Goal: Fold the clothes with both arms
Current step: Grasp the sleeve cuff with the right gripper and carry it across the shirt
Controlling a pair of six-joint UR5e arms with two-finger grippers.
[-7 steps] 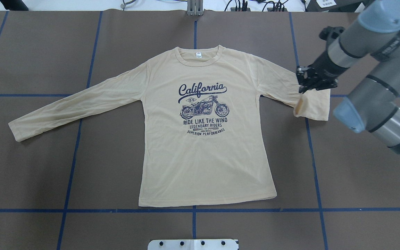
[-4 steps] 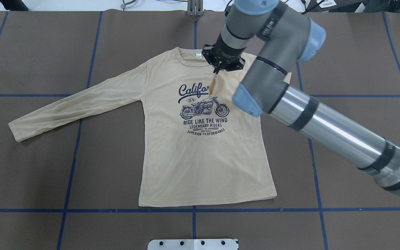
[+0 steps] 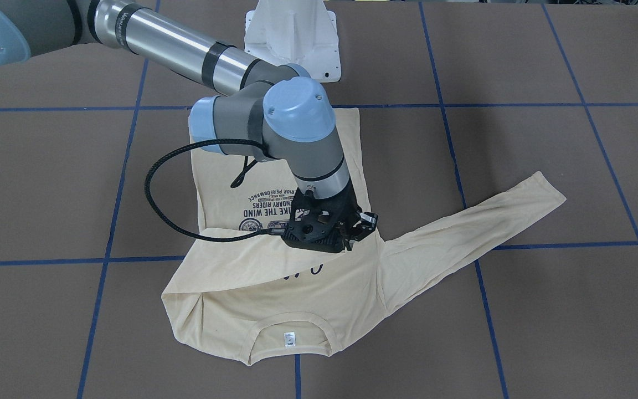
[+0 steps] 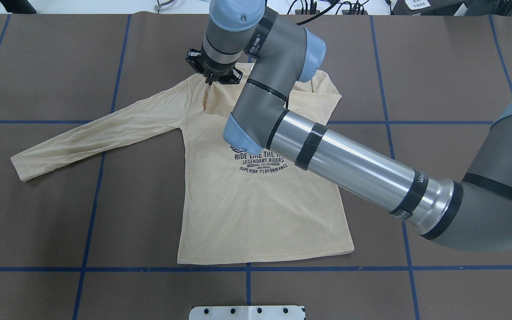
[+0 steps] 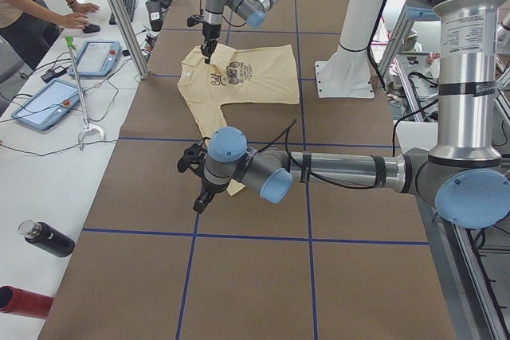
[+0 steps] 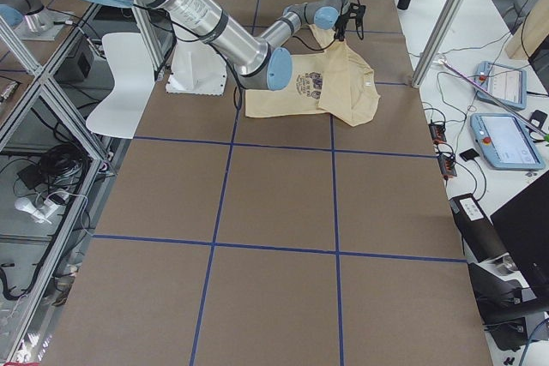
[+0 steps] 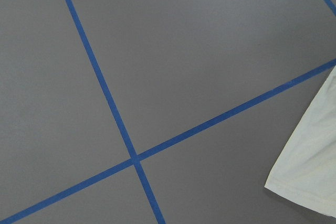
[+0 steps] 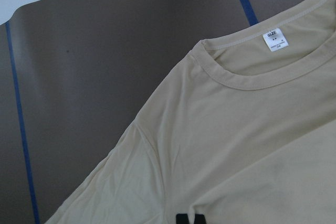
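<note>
The cream-yellow shirt (image 4: 256, 213) lies face up on the brown table, neck label (image 8: 274, 39) at the far side. My right gripper (image 4: 211, 81) is shut on the cuff of the shirt's left sleeve. It holds the cuff just above the shirt's right shoulder, so the sleeve lies folded across the upper chest (image 3: 241, 266). The right gripper also shows in the front view (image 3: 354, 239). The right sleeve (image 4: 91, 138) lies stretched out flat. My left gripper (image 5: 199, 197) hovers near that sleeve's cuff (image 7: 310, 166). It is open.
Blue tape lines (image 4: 90, 213) divide the table into squares. A white base plate (image 4: 247, 312) sits at the near edge and the white pedestal (image 3: 291, 33) behind the shirt. An operator (image 5: 24, 5), tablets (image 5: 48, 101) and bottles (image 5: 48, 238) are beside the table's far long edge.
My right gripper has carried the left sleeve's cuff from the shirt's left side across the chest to the right shoulder. The sleeve now covers the "California" print.
</note>
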